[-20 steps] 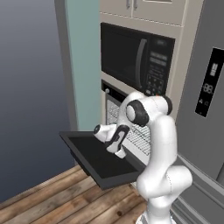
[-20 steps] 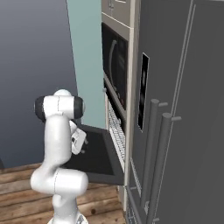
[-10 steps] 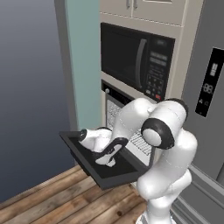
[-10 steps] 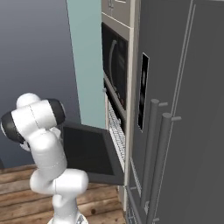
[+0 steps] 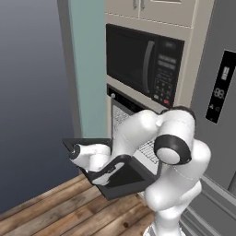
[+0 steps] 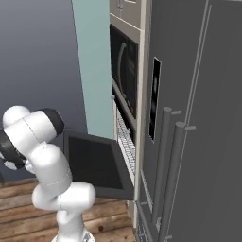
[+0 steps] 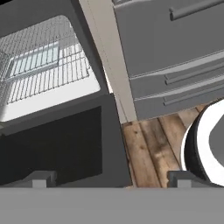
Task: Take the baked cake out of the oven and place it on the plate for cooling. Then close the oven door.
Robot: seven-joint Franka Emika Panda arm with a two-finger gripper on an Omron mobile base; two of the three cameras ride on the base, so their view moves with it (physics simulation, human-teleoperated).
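Note:
The oven (image 5: pixel 120 116) stands open below the microwave, and its wire racks (image 7: pixel 43 65) look bare from the hand view. No cake or plate is in view. The oven door (image 5: pixel 134 175) hangs dropped down flat, a wide black panel (image 6: pixel 92 160) over the floor. My gripper (image 5: pixel 103 175) hovers out past the door's outer edge. In the hand view my gripper (image 7: pixel 113 179) is open, its two fingertips (image 7: pixel 41 178) far apart with nothing between them, looking across the door (image 7: pixel 52 144) into the oven cavity.
A black microwave (image 5: pixel 143 60) sits above the oven. A grey fridge (image 6: pixel 189 118) stands right of it, its drawers (image 7: pixel 175 43) close to the door's edge. A teal panel (image 5: pixel 87 69) flanks the oven's left. Wood floor (image 7: pixel 148 144) lies below.
The arm has folded forward and swung left, carrying the hand leftward, out past the open oven door's outer edge. The jaws stayed open.

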